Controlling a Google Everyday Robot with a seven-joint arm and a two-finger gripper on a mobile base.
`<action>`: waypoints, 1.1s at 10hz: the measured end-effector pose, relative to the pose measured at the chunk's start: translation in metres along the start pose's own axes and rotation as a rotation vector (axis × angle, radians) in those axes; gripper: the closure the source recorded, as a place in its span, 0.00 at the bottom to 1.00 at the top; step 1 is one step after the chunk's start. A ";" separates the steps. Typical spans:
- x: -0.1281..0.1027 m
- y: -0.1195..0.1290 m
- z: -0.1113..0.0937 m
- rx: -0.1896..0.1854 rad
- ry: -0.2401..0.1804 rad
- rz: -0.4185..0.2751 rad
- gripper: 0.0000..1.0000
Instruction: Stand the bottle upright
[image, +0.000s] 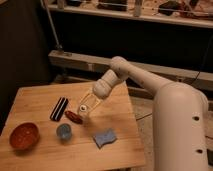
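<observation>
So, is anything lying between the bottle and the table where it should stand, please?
The gripper looks shut on the tilted bottle over the table. A dark red object lies right beside its lower end and could crowd the landing spot.

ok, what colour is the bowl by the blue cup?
Reddish-brown bowl, clearest in camera view. End effector, above the table, is shut on the bottle.

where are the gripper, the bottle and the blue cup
gripper (86, 109), camera view, midway between fingertips, above the table (37, 102)
bottle (89, 101), camera view, translucent body, held by gripper
blue cup (63, 131), camera view, its middle
</observation>
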 end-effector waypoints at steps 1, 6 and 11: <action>0.001 -0.001 -0.001 0.008 0.001 0.011 1.00; 0.002 -0.003 0.001 0.021 0.019 0.041 1.00; 0.004 -0.010 0.002 0.039 0.047 0.069 1.00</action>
